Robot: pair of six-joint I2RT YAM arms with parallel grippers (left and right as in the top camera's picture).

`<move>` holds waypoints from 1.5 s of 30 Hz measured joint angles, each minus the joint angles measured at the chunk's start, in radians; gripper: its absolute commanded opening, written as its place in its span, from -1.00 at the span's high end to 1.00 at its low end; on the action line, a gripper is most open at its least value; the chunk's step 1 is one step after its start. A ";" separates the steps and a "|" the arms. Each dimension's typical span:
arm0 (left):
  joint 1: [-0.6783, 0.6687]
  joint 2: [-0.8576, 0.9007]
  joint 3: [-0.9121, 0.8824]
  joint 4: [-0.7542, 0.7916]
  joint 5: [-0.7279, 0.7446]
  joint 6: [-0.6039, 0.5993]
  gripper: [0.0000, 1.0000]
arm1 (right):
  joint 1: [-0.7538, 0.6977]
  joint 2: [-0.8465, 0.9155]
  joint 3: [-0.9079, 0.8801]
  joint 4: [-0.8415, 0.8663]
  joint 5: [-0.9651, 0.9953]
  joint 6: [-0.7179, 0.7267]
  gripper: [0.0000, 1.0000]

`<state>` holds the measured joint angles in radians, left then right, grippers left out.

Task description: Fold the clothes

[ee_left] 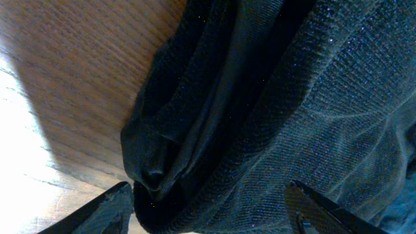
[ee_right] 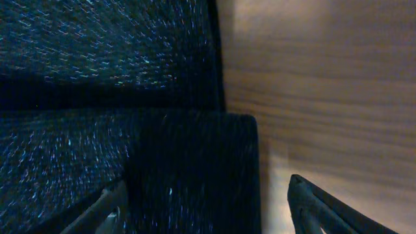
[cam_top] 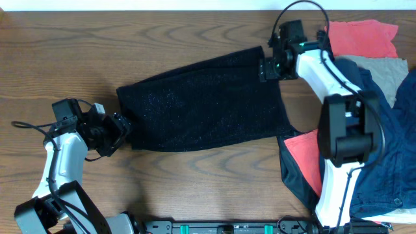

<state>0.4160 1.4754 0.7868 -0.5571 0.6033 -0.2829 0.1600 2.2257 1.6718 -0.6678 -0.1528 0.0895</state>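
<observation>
The table (cam_top: pixel 195 26) is bare wood grain around the clothes (cam_top: pixel 201 104), 1 black speckled garment spread flat across its middle, narrow end left, wide end right. At the table's right edge lies a heap: a navy garment (cam_top: pixel 390 149), a red cloth (cam_top: pixel 361 36) and a grey cloth (cam_top: pixel 383 68). The left gripper (cam_top: pixel 122 130) is at the clothes' lower-left corner, its 2 fingers (ee_left: pixel 110 205) spread wide with rumpled cloth between them, unpinched. The right gripper (cam_top: pixel 265 68) is at the upper-right corner, likewise wide apart, 1 finger over cloth, 1 over wood.
</observation>
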 measured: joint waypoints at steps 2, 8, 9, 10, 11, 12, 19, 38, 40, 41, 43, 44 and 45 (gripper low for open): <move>0.000 0.000 0.000 0.000 0.000 0.000 -0.52 | 0.001 0.021 -0.002 0.023 -0.008 -0.006 -0.46; 0.000 0.000 0.000 0.000 0.000 0.000 -0.52 | 0.001 0.021 -0.001 0.061 -0.025 -0.014 0.35; 0.000 0.000 0.000 0.000 0.000 0.000 -0.51 | 0.001 0.021 -0.001 0.061 -0.025 -0.015 0.52; 0.000 0.000 0.000 0.000 0.000 0.000 -0.52 | 0.001 0.021 -0.001 0.060 -0.026 -0.017 0.73; 0.000 0.000 0.000 0.000 0.000 0.000 -0.52 | 0.001 0.021 -0.001 0.059 -0.026 -0.016 0.84; 0.000 0.000 0.000 0.000 0.000 0.000 -0.52 | 0.001 0.021 -0.001 0.059 -0.028 -0.016 0.87; 0.000 0.000 0.000 0.000 0.000 0.000 -0.52 | 0.001 -0.013 -0.001 0.057 -0.028 -0.014 0.98; 0.000 0.000 0.000 -0.006 -0.008 0.000 -0.52 | 0.066 -0.108 0.002 0.435 -0.037 -0.015 0.98; 0.000 0.000 0.000 -0.013 -0.008 0.000 -0.52 | 0.079 -0.053 0.003 0.517 -0.032 -0.015 0.91; 0.000 0.000 0.000 -0.016 -0.008 0.000 -0.52 | 0.086 -0.020 0.003 0.557 -0.029 -0.016 0.56; 0.000 0.000 -0.001 -0.024 -0.008 0.000 -0.58 | 0.092 0.034 0.002 0.624 -0.018 -0.001 0.32; 0.000 0.000 -0.001 -0.029 -0.008 0.001 -0.61 | 0.093 0.052 0.002 0.641 -0.011 0.008 0.26; 0.000 0.000 -0.001 -0.035 -0.008 0.003 -0.67 | 0.094 0.072 0.002 0.652 0.000 0.017 -0.06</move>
<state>0.4160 1.4750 0.7860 -0.5926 0.5953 -0.2794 0.2543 2.2974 1.6741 -0.0162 -0.1532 0.1066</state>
